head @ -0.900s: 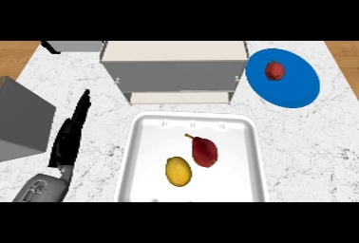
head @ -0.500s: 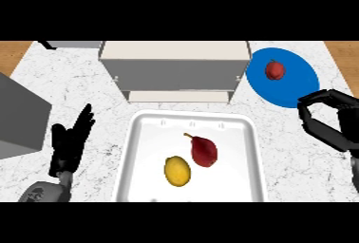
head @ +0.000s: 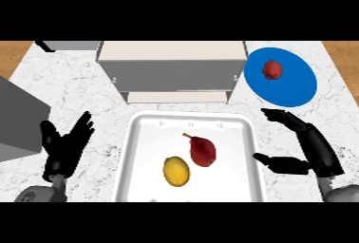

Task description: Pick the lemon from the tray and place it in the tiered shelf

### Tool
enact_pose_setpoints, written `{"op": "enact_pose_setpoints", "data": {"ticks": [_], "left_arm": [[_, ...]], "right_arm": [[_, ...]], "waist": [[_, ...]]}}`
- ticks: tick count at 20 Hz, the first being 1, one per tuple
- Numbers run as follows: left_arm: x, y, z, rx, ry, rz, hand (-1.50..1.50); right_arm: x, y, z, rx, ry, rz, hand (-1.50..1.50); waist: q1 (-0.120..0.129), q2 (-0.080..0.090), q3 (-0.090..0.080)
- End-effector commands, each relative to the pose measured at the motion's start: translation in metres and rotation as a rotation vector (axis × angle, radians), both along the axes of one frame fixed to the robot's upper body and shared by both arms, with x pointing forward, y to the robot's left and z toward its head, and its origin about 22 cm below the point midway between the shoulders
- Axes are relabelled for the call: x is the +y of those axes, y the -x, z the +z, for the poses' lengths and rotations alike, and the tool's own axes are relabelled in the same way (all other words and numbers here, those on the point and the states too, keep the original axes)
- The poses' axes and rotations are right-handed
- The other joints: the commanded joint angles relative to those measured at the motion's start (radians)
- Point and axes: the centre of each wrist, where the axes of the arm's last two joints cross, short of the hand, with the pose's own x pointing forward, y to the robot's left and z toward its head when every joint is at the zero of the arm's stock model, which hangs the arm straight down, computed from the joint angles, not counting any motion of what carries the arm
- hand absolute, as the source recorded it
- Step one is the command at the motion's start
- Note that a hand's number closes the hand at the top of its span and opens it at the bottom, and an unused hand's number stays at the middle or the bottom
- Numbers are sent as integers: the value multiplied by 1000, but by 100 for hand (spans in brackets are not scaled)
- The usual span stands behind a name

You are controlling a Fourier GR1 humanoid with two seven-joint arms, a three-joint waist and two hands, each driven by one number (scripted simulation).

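Right hand (head: pixel 312 149) has come further in over the last half second: it was up beside the blue plate (head: pixel 298 92), now it sits just off the tray's (head: pixel 144 156) right rim, fingers spread, thumb toward the tray, holding nothing. I read that as the start of the reach, with no contact yet.

Lemon (head: pixel 177 171) lies in the tray, lower middle, just left of the dark red pear-shaped fruit (head: pixel 203 150), the two near or touching. That fruit is between my hand and the lemon, so I expect to come over the rim and down from above.

Left hand (head: pixel 67 144) rests open left of the tray, fingers up, barely shifted.

Tiered shelf (head: pixel 175 71) stands just behind the tray's far edge; the path there looks unobstructed. The grey box (head: pixel 17 123) at left is clear of it.
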Motion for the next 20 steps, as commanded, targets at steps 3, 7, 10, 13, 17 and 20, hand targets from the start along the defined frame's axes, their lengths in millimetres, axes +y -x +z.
{"op": "enact_pose_setpoints", "data": {"ticks": [3, 7, 10, 13, 17, 20], "left_arm": [[7, 7, 0, 41, 36, 0, 0], [16, 8, -8, 45, 21, -12, 0], [7, 17, -7, 55, 27, -17, 0], [20, 8, -3, 46, 25, -9, 0], [-7, -4, 6, 41, 24, -11, 0], [13, -3, 12, 34, 32, -3, 0]], "right_arm": [[23, 24, 37, 97, 57, 226, -150], [48, 29, 89, 122, 137, 317, -150], [76, 38, 106, 161, 236, 295, -150], [111, 38, 116, 210, 285, 253, -150], [153, 29, 129, 220, 334, 158, -150], [171, 24, 113, 234, 426, 103, -150]], "waist": [[-9, -3, -2], [-9, -2, -4], [2, -4, -4], [6, -1, -4], [7, -1, -3], [6, -1, -2]]}}
